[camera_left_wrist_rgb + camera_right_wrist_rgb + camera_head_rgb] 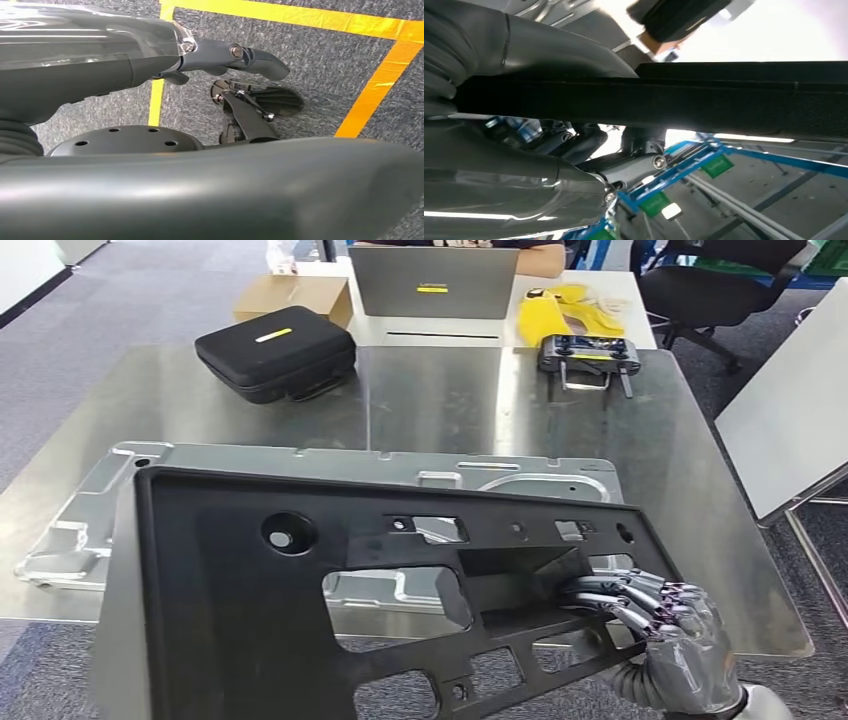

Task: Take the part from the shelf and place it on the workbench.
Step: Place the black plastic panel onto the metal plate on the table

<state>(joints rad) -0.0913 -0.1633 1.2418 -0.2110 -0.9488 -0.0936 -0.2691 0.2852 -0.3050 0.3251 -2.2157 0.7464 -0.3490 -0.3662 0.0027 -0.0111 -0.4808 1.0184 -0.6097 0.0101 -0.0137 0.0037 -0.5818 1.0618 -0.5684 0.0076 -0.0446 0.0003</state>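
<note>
A large black plastic panel [250, 610] with several cut-outs fills the lower head view, tilted above the near edge of the metal workbench [440, 400]. My right hand [660, 625] grips the panel at its lower right, fingers curled through a cut-out. In the right wrist view the panel's edge [724, 105] runs across between the thumb and fingers of that hand [499, 175]. My left hand [150, 55] hangs over grey carpet, fingers apart and holding nothing.
A silver stamped metal plate [100, 500] lies on the workbench under the panel's far edge. Further back are a black case [275, 350], a laptop [432, 282], a controller [588, 355] and a cardboard box [290, 295]. A white board [790, 420] stands at the right. Yellow tape [380, 85] marks the floor.
</note>
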